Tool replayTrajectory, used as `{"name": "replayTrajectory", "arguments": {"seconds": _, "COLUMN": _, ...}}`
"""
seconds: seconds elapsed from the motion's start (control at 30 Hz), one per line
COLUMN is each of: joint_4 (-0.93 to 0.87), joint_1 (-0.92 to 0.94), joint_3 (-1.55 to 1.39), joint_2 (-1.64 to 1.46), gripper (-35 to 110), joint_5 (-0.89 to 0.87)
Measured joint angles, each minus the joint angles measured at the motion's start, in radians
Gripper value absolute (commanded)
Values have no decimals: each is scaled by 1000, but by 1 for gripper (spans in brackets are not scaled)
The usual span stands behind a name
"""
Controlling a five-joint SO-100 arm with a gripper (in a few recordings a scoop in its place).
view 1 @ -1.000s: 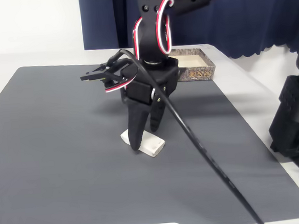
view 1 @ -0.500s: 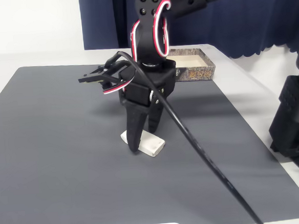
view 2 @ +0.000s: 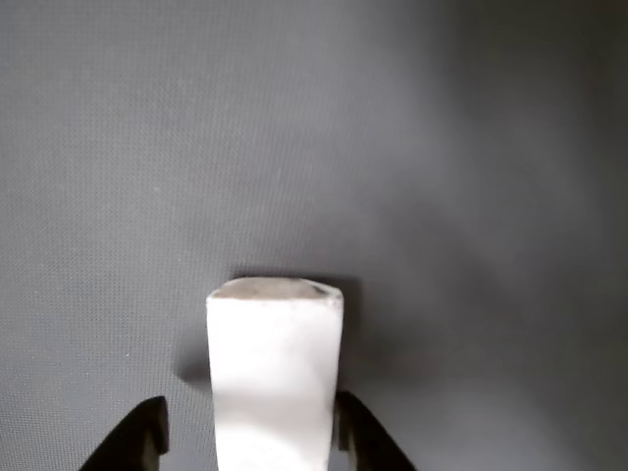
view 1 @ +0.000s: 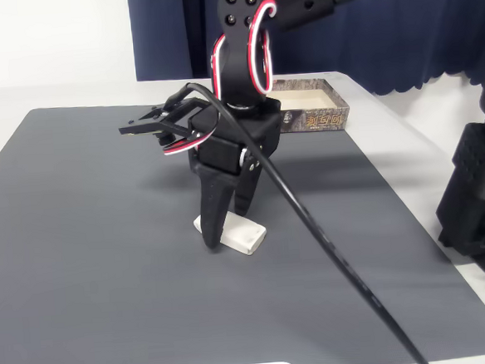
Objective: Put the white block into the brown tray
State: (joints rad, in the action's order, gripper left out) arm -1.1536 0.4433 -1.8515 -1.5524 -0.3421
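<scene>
Progress on the task is at an early stage, by our reading: the small flat white rectangular block with rounded corners point(view 1: 232, 233) lies on the dark grey mat point(view 1: 89, 243), well apart from the shallow brown wood-grain cardboard tray with the cream inside point(view 1: 314, 110) at the far edge of the mat. We see the black two-finger gripper point(view 1: 226, 227) lowered over the block, with one finger on either side of it. In the wrist view the block point(view 2: 274, 378) sits between the two dark fingertips point(view 2: 137, 442); the right tip is just beside its edge, while a gap remains at the left one, so we judge the jaws partly open and not yet clamped on anything. We cannot tell whether the right tip actually touches. What is left, as we see it: closing on the block, lifting it, carrying it to the tray and releasing it inside.
</scene>
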Motion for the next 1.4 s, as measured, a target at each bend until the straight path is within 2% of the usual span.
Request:
{"name": "replayTrajectory", "arguments": {"seconds": 0.5, "joint_4": 0, "joint_1": 0, "joint_3": 0, "joint_2": 0, "gripper": 24, "joint_5": -17}}
{"name": "replayTrajectory", "arguments": {"seconds": 1.4, "joint_4": -15, "joint_1": -5, "joint_3": 12, "joint_2": 8, "gripper": 17, "joint_5": -21}}
